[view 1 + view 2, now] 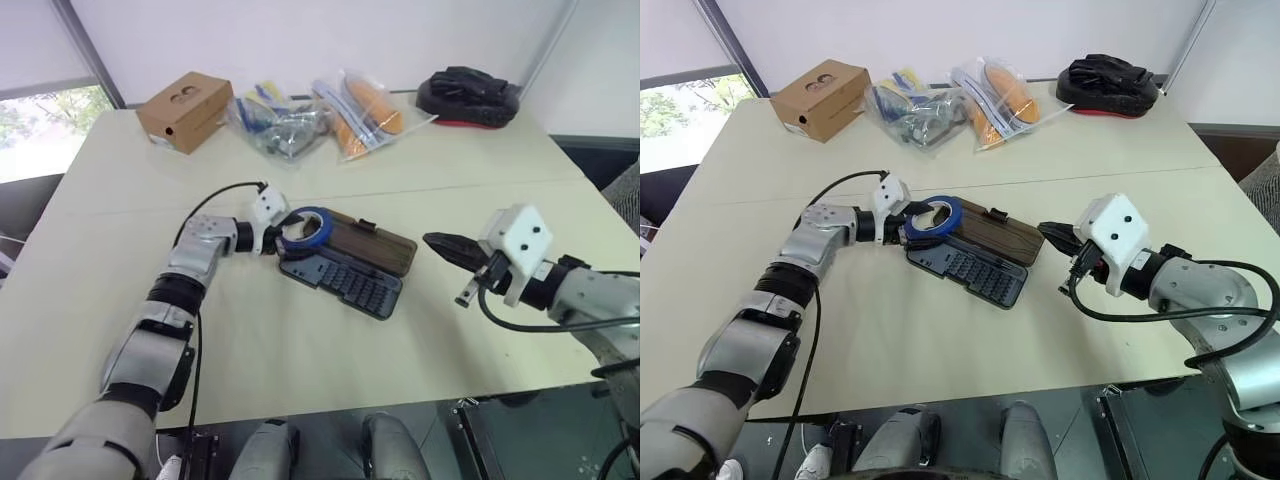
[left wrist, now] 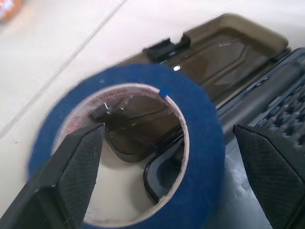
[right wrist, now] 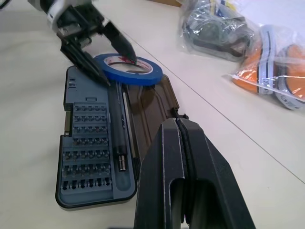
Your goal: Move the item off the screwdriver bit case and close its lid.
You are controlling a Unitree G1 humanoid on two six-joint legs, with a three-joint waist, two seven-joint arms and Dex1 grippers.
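The bit case (image 1: 345, 272) is lying open on the table (image 1: 120, 300), with its grey-blue tray (image 3: 93, 152) holding rows of small bits and one long dark screwdriver handle beside them. The brown see-through lid (image 1: 372, 243) is lying flat next to the tray, on the far side. The blue tape roll (image 1: 308, 228) is resting on the corner of the case (partly over the lid and partly over the tray).

The left gripper (image 2: 167, 157) is standing wide open around one side of the roll: one finger (image 2: 78, 164) is reaching into the hole and the other is staying outside the blue band. It is not pinching the tape. The right gripper (image 3: 183, 143) is pressed closed and empty, hovering above the table near the lid's end.

The table is pale beige, in a room with white walls and a window at the left. At the far edge there are one cardboard box (image 1: 185, 110), two clear plastic bags (image 1: 330, 115) with small goods inside, and one black and red object (image 1: 468, 97).
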